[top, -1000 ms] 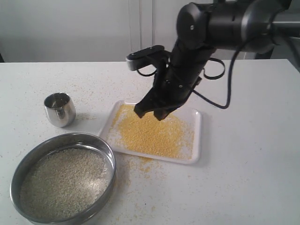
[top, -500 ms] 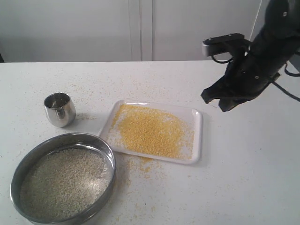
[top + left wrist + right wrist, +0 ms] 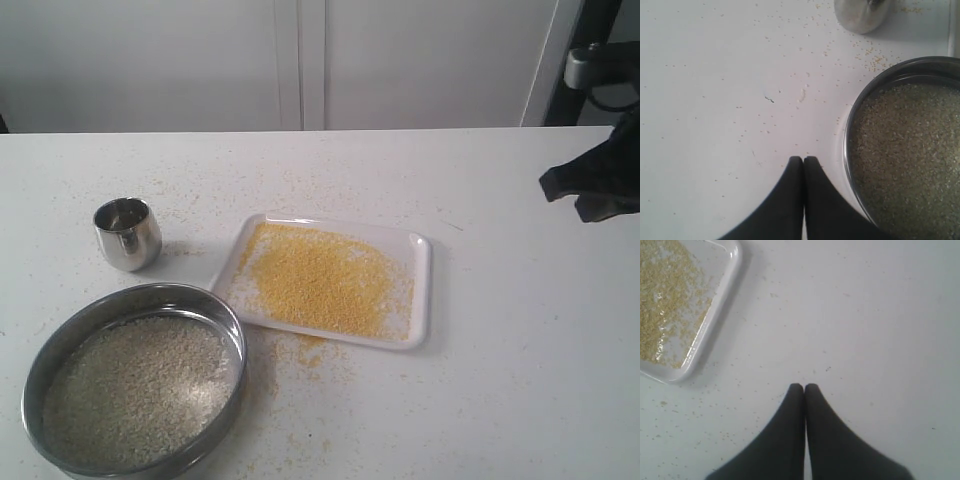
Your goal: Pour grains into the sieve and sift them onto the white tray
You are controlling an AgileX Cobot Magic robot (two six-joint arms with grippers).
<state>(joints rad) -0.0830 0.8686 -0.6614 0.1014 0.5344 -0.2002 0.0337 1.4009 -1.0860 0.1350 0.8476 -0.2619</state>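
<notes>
The white tray (image 3: 422, 290) lies mid-table, covered with fine yellow grains (image 3: 315, 280). The round steel sieve (image 3: 150, 298) sits at the front left and holds off-white rice-like grains (image 3: 130, 385). My right gripper (image 3: 590, 195) hangs shut and empty over bare table at the far right edge, well away from the tray (image 3: 725, 295). My left gripper (image 3: 803, 159) is shut with nothing between its fingers, high above the table to the left of the sieve; it is out of the exterior view.
A small steel cup (image 3: 128, 233) stands upright left of the tray, behind the sieve, also seen as cup (image 3: 862, 15). Spilled yellow grains (image 3: 300, 350) lie scattered on the white table in front of the tray and around the cup.
The right arm has swung from above the tray out to the far right edge of the view, gripper still shut. Tray, sieve and cup have not moved.
</notes>
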